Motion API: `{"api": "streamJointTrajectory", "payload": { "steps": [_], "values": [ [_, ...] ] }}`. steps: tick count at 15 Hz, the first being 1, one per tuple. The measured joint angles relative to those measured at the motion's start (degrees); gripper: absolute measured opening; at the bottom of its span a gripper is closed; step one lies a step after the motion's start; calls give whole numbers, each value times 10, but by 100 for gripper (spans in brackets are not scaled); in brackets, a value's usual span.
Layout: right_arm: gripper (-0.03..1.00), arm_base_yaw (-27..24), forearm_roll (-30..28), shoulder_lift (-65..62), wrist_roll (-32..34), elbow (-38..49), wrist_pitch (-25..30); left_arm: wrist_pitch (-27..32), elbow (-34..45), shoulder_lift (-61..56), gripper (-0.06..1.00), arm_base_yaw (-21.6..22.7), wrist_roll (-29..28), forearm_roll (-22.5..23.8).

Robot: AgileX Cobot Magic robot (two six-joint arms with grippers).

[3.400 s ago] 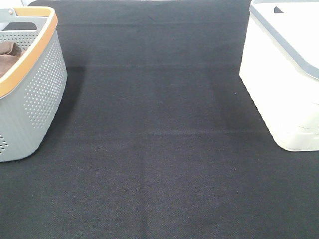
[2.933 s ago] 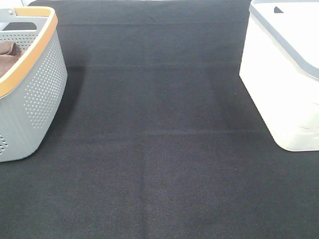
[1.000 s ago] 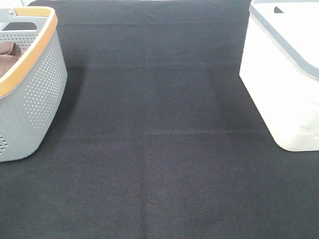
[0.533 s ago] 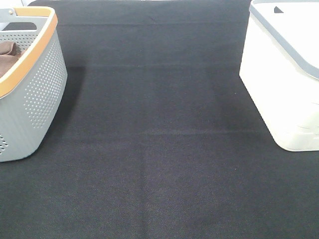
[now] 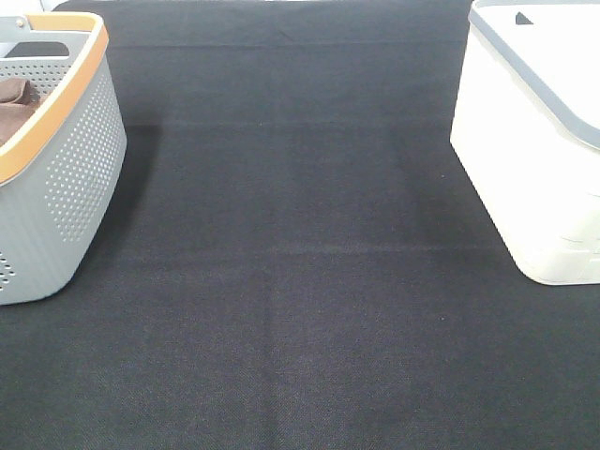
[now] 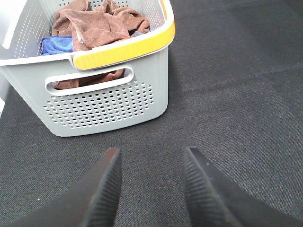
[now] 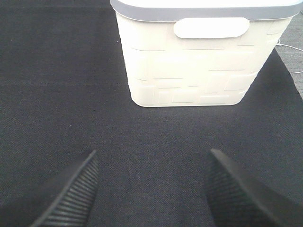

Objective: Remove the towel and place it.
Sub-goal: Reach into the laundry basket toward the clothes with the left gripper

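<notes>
Inside the basket [image 6: 104, 106] lay a brown towel [image 6: 94, 23]; left fingers [image 6: 108, 184] and right fingers [image 7: 75, 189] hung apart above the table [image 5: 300, 281], right ones facing a bin [image 7: 189, 71].

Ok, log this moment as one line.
stage: pre-grasp | brown towel: in grey basket | left gripper: open, outside basket | right gripper: open, facing white bin

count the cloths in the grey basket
2: the brown towel heaped on top, and a blue cloth beside it, partly under its edge. More may be hidden beneath.
</notes>
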Motion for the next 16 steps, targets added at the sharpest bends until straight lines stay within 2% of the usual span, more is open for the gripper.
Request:
{"api": "streamJointTrajectory", "payload": {
  "steps": [3,4,6,7,10,12,16],
  "values": [
    [62,0,0,0,0,0,0,-5,-1,0,41,0,0,1],
    [62,0,0,0,0,0,0,-26,-3,0,41,0,0,8],
    [62,0,0,0,0,0,0,-105,-9,11,41,0,-9,42],
    [62,0,0,0,0,0,0,-157,-9,36,41,0,-23,62],
    [62,0,0,0,0,0,0,-264,-19,148,41,0,-70,102],
    [62,0,0,0,0,0,0,-290,-48,237,41,0,-98,108],
    [62,0,0,0,0,0,0,-282,-152,425,41,0,-142,111]
  ]
}}
